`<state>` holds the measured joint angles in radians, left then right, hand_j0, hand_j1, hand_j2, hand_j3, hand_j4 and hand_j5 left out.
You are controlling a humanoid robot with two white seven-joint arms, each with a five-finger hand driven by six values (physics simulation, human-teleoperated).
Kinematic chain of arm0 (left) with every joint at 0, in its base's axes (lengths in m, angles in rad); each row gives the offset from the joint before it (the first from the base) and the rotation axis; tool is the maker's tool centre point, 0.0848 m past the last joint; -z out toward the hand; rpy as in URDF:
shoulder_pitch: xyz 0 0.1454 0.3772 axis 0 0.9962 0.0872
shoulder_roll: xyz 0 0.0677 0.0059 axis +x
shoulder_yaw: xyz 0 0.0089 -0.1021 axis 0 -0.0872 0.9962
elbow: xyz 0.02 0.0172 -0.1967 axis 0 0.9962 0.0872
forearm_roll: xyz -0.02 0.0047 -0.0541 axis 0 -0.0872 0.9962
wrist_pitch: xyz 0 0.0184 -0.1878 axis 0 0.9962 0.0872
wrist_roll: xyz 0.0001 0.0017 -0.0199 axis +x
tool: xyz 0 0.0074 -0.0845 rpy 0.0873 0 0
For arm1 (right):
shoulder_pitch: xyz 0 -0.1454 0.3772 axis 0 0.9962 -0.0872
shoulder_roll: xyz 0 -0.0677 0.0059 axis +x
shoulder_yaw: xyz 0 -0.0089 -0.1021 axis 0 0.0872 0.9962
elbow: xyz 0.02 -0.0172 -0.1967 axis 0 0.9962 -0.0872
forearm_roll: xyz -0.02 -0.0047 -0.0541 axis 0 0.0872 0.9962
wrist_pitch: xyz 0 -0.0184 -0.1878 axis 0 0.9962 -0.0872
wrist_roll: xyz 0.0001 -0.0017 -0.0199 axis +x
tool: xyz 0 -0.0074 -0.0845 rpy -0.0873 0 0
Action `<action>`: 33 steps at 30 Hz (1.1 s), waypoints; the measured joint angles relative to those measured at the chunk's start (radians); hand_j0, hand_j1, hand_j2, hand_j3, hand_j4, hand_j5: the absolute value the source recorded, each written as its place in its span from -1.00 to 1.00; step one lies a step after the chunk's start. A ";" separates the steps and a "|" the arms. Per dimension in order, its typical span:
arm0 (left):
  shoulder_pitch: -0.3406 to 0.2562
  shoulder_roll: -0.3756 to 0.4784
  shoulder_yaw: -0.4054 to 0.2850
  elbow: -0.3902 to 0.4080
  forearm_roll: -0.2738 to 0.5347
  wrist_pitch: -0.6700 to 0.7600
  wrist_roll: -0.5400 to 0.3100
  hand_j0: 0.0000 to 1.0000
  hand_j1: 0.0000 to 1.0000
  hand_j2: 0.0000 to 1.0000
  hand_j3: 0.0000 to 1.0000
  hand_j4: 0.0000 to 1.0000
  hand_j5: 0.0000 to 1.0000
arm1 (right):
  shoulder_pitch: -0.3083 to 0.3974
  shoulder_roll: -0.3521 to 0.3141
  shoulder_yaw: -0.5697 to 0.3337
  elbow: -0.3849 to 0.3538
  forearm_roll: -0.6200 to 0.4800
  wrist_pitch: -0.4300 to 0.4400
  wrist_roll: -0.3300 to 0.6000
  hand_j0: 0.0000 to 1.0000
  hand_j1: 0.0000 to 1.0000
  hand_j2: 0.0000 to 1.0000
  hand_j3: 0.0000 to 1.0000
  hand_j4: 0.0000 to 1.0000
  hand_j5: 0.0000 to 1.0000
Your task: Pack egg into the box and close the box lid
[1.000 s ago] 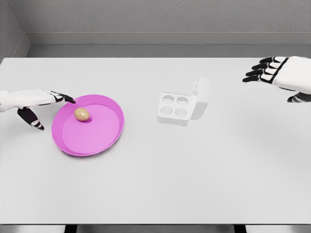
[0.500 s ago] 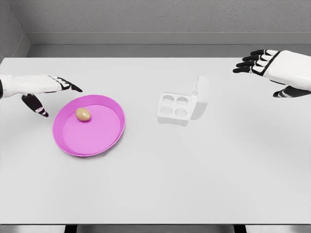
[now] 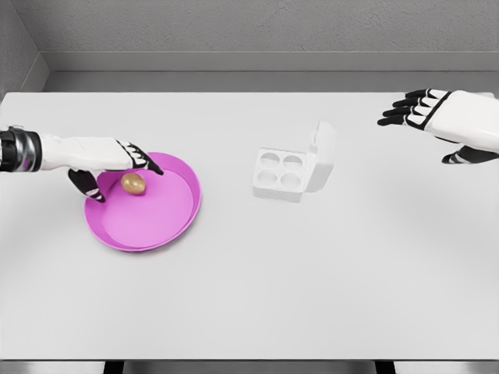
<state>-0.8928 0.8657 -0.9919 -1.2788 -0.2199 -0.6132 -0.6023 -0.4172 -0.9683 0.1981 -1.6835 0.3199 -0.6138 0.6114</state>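
Left hand lines up over the egg — the pick-up is on, nothing grasped yet.
The egg sits at about ten o'clock in the pink plate; the fingers are apart, arched over it, thumb low at its nine o'clock, contact unclear. Next call: close gently, lift, carry to the open box at three o'clock. Right hand hovers spread, far right above the counter.
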 measured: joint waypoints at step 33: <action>0.008 -0.047 -0.023 0.002 -0.054 0.000 0.014 0.52 0.52 0.52 0.52 0.52 0.52 | -0.002 -0.015 0.001 0.003 0.000 0.000 0.000 1.00 1.00 1.00 1.00 1.00 1.00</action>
<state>-0.8851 0.8189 -1.0149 -1.2766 -0.2737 -0.6131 -0.5882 -0.4188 -0.9838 0.1988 -1.6806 0.3194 -0.6138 0.6114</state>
